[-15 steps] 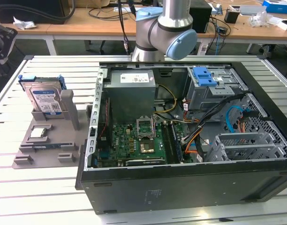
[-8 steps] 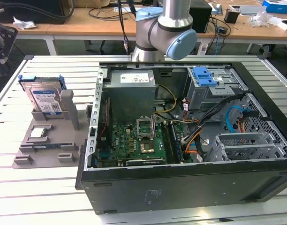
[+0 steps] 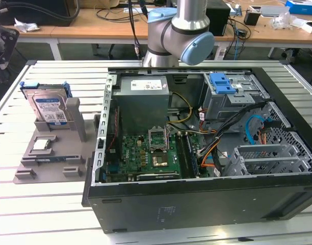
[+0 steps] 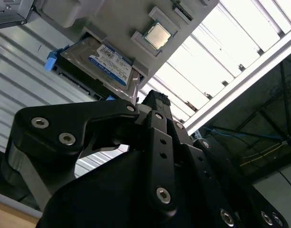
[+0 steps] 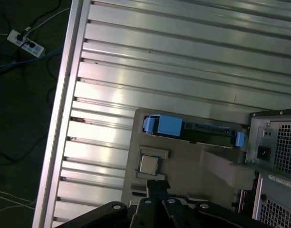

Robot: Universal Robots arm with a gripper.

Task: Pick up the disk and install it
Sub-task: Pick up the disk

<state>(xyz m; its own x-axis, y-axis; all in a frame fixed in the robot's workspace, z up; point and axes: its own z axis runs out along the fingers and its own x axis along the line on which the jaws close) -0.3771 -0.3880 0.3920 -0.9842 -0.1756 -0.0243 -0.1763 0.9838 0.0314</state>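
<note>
Pointing toward the grey plastic fixture block [image 3: 54, 153], the black metal linkage pincer [image 4: 157, 99] [image 5: 156, 184] is clenched on nothing and well apart from it. The flat silver-grey rectangular disk [image 3: 49, 107] [image 4: 105, 61] [image 5: 202, 128], blue-and-white label, blue plastic carrier, stands on edge in the fixture slot on the slatted aluminium counter [image 3: 44, 214], on the exterior view's left of the open black computer case [image 3: 197, 204].

Risks, as judged:
- A closed pincer coming down would hit the disk's top edge and tip it.
- The grey upright post [image 3: 74, 117] just beside the disk could block a finger.
- The small square silver processor chip [image 3: 41, 144] [image 4: 157, 35] sits near, so a wrong target is possible.
- Loose cables [image 3: 232, 138] near the grey metal drive bay [image 3: 232, 97] could snag the disk.
</note>
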